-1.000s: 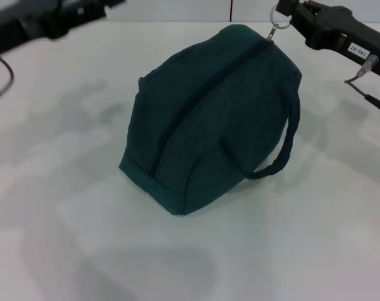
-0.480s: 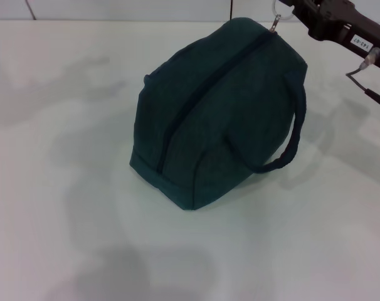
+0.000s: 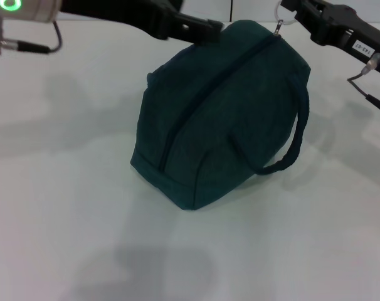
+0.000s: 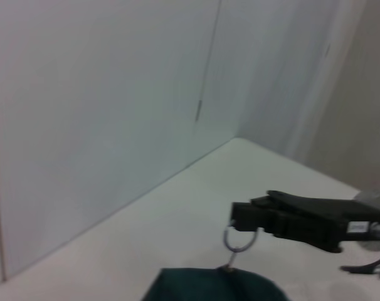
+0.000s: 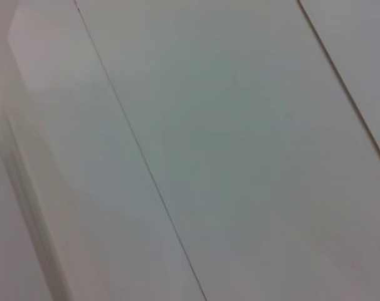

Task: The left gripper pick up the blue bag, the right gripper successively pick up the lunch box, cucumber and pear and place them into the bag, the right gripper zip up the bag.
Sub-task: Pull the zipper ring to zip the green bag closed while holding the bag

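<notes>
The blue bag [image 3: 221, 113] stands on the white table, its zipper closed along the top. My right gripper [image 3: 289, 12] is at the bag's far top end, shut on the zipper's ring pull [image 3: 281, 19]. The left wrist view shows that same right gripper [image 4: 241, 216], the ring [image 4: 238, 241] and the top of the bag [image 4: 215, 285]. My left gripper [image 3: 205, 28] reaches in from the top left, close to the bag's far upper side. One loop handle [image 3: 293, 147] hangs on the bag's right side. The lunch box, cucumber and pear are out of view.
The white table [image 3: 64, 207] lies around the bag, with a wall close behind it [image 4: 115, 94]. Cables [image 3: 365, 88] hang from the right arm at the right edge. The right wrist view shows only pale wall panels [image 5: 209, 157].
The left arm left the view and has come back in from the top left, reaching the bag's far top. The bag shifted slightly right. The right gripper stays on the ring.
</notes>
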You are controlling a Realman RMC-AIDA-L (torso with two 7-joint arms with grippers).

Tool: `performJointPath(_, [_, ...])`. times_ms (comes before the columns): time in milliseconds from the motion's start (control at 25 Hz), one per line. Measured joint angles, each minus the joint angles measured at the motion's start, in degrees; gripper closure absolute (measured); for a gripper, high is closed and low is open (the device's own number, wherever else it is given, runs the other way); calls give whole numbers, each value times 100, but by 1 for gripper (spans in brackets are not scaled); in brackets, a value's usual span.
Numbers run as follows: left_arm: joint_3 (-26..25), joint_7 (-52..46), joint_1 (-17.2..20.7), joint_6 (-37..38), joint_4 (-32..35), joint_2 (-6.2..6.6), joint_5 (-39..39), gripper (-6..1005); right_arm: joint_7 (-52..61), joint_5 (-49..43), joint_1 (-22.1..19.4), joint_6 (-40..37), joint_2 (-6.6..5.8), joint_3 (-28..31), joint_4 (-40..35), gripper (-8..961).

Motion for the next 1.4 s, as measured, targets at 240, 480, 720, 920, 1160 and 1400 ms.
performJointPath(240, [396,-278,418,-28,203,-203,-89,127,-1,1,6,-6,0,-1,2,936])
performJointPath(480, [1046,-341,697,-501,167,-209,-90,128,-6,1,43,-10,0,-18,-1,936])
performJointPath(720, [1345,-414,807,-932,160,-210,-46,132,-15,0,41,-10,0,-40,1,937])
performJointPath(920, [1515,-277,873,-1280,95,-210,-14,132,-17,-1,40,-15,0,-44,31,937])
performJointPath(1160, [1860,130,1091,-1714,97,-210,125,133,-19,-4,43,-37,0,-44,74,937])
performJointPath(1400, [2121,441,1269,-1996,99,-210,407,134,-19,-8,47,-43,-1,-43,90,937])
